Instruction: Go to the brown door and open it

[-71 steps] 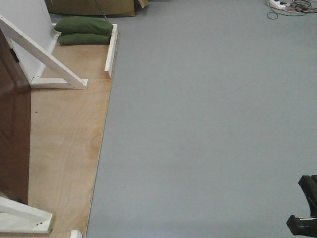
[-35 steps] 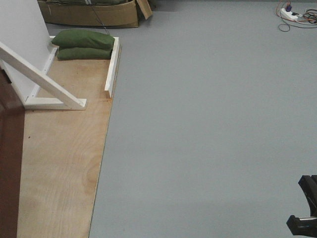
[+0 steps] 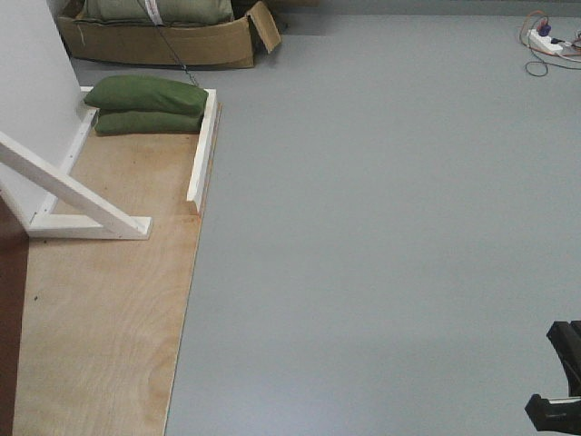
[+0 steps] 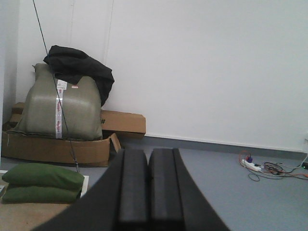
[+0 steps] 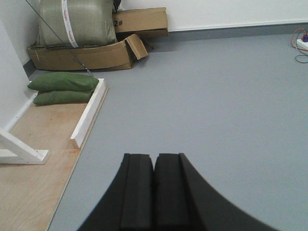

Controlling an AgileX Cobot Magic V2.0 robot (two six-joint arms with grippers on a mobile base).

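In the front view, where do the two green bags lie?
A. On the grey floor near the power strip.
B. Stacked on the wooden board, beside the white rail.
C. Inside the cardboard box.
B: the bags lie one on the other at the far end of the board, beside the rail and outside the box.

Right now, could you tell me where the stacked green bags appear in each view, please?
Front-facing: green bags upper left, at the far end of the plywood platform.
Left wrist: green bags in the bottom left corner.
Right wrist: green bags on the left side, upper half.
Shared landmark: the cardboard box just behind them, in all three views.
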